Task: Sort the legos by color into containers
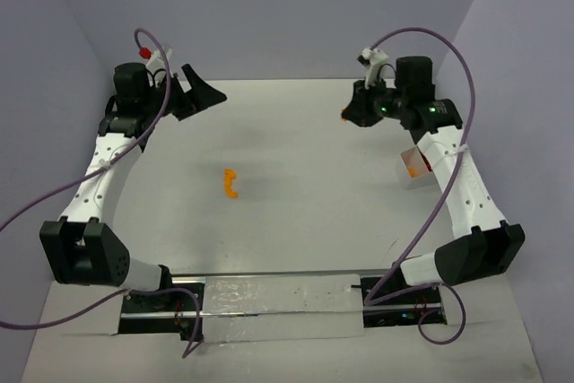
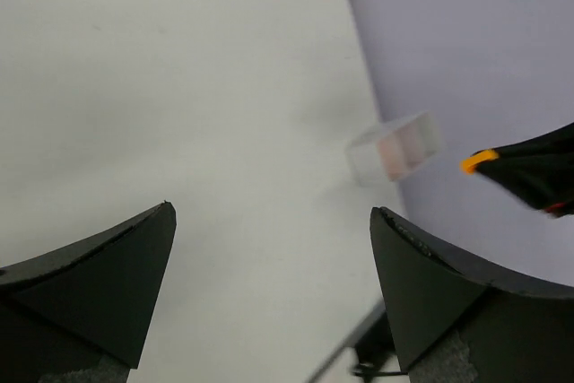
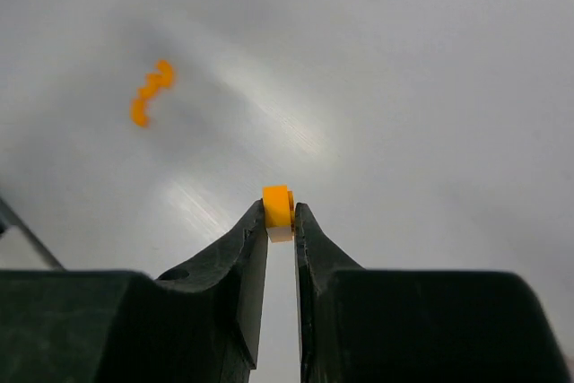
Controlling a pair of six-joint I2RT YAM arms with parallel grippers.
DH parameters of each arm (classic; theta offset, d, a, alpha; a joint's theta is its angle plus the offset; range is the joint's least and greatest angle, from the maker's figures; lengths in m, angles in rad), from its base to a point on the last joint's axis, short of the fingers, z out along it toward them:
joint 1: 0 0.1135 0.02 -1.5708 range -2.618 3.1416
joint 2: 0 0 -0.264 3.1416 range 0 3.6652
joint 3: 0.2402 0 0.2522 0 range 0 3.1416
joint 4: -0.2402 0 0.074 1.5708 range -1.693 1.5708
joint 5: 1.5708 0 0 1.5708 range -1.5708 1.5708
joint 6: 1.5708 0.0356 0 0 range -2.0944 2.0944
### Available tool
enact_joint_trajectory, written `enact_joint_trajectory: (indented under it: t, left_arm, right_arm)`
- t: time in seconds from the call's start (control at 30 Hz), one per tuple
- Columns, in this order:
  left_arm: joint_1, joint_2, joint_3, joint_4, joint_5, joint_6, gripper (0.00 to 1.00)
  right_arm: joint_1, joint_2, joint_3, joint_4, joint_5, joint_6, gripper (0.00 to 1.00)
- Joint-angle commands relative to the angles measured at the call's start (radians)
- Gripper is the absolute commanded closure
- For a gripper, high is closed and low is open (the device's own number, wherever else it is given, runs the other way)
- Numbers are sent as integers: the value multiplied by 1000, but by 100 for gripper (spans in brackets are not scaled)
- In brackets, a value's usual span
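My right pincer [image 3: 279, 221] pinches an orange lego [image 3: 278, 206] by its tips, probably for a clean drop into the container [image 1: 414, 166] mid-right; my left pincer [image 2: 271, 211] hangs spread.

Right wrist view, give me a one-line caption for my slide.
Jaws pinch an orange brick over the white table, more orange bricks clustered at upper left.

Glossy plastic lego [image 3: 278, 206], translucent plastic container [image 2: 396, 147], smooth table [image 1: 314, 177].
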Motion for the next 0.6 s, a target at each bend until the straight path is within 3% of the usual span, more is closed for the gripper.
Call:
enact_joint_trajectory:
  t: [0.0, 0.17, 0.33, 0.57]
  left_arm:
    - [-78, -53, 52, -216, -384, 445, 1]
    - [-222, -69, 29, -263, -602, 602, 1]
    - [-234, -88, -23, -241, -645, 645, 1]
    - [-234, -40, -6, -287, -653, 654, 1]
  right_arm:
    - [-170, -49, -94, -236, 208, -326, 100]
    - [-326, 9, -199, -291, 422, -476, 100]
    - [-372, 72, -250, -228, 545, -481, 100]
    - [-381, 191, -214, -171, 583, -423, 100]
